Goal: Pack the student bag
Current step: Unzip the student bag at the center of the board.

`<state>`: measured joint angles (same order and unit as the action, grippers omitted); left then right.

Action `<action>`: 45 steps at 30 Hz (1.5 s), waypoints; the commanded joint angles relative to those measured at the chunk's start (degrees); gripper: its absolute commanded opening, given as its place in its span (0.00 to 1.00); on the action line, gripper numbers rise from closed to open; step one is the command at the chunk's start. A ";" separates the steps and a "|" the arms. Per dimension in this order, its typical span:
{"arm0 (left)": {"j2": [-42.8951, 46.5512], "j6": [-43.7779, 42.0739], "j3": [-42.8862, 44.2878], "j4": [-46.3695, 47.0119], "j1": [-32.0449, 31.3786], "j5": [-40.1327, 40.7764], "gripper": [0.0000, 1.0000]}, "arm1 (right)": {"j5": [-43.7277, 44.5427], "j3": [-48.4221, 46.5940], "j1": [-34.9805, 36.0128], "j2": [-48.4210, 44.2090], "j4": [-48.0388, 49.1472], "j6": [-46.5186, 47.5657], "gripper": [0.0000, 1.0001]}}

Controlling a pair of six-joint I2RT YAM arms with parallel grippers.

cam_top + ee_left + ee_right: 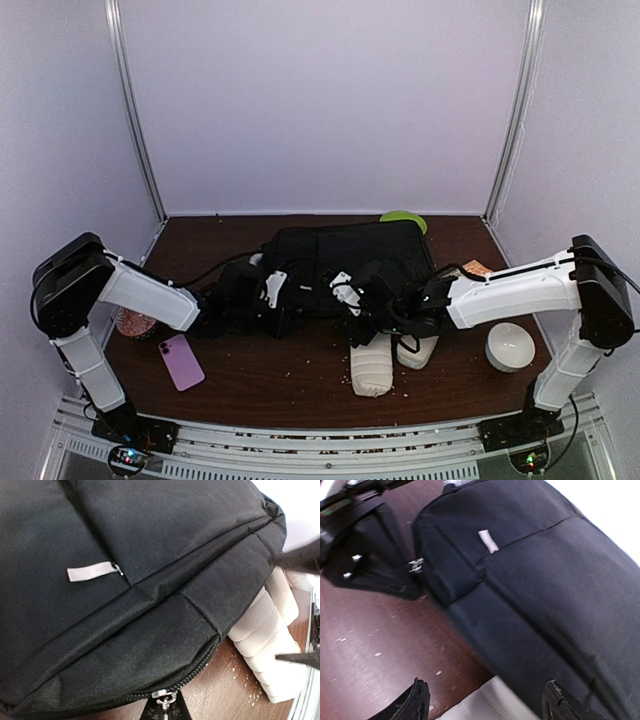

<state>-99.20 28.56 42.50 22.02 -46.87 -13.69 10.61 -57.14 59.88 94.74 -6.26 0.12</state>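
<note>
Near edge, 8 o'clock: pink phone flat on the surface, well apart from everything else.

5 o'clock: two cream padded pouches side by side. In the left wrist view the far end of one butts against the bag's near corner.

4 o'clock: white rounded object, alone; cannot tell what it is.

9 o'clock: reddish round item under the left arm, mostly hidden.

Mid-surface: right claw is spread wide with nothing between its fingers. It hangs over the bag's near edge, by the pouches.

Left claw is pressed together at the bag's near-left corner. The zipper pull sits right at its tip, which reads as a pinch on the pull.

Centre toward 12: student bag lies flat with its front panel up and its white tag showing. The zip teeth are meshed along the stretch in view, and no opening shows anywhere.

Contents of the bag: none visible from any view; cannot tell whether something is already inside.

1 o'clock, far side: a green item peeks out past the bag's far edge.

Progress, my judgement: early.
- Done: nothing can be confirmed as packed; phone, pouches and white object all lie outside the bag.
- In hand: the grip on the pull suggests the bag is about to be unzipped.
- Left: opening the bag, loading the loose items and closing it.
</note>
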 commanded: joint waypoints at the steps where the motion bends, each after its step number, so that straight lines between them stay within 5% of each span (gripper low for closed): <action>1: 2.45 -0.56 -1.30 1.51 0.07 -1.07 0.00 | 12.50 -2.15 0.25 3.25 6.91 6.86 0.77; 10: 4.45 -0.25 -2.24 1.73 0.11 -2.84 0.00 | 17.46 -0.87 0.96 6.94 14.61 15.66 0.76; 21: 6.09 -0.08 -2.05 0.99 0.11 -4.82 0.00 | 11.23 8.49 2.59 2.86 26.08 19.70 0.80; 34: 8.60 0.08 -2.47 0.07 -0.41 -5.79 0.00 | 18.43 3.40 3.36 8.40 26.76 25.95 0.77; 38: 9.11 0.32 -2.60 -0.03 -0.50 -6.49 0.00 | 18.92 2.32 3.81 9.61 27.03 28.25 0.68; 45: 9.45 0.53 -2.50 -0.29 -0.50 -6.49 0.00 | 19.94 2.52 4.91 9.89 26.54 30.57 0.26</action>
<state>-91.96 28.95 40.14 19.44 -46.76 -18.00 27.55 -53.52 64.14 104.42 19.29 28.80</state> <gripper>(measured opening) 0.025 0.340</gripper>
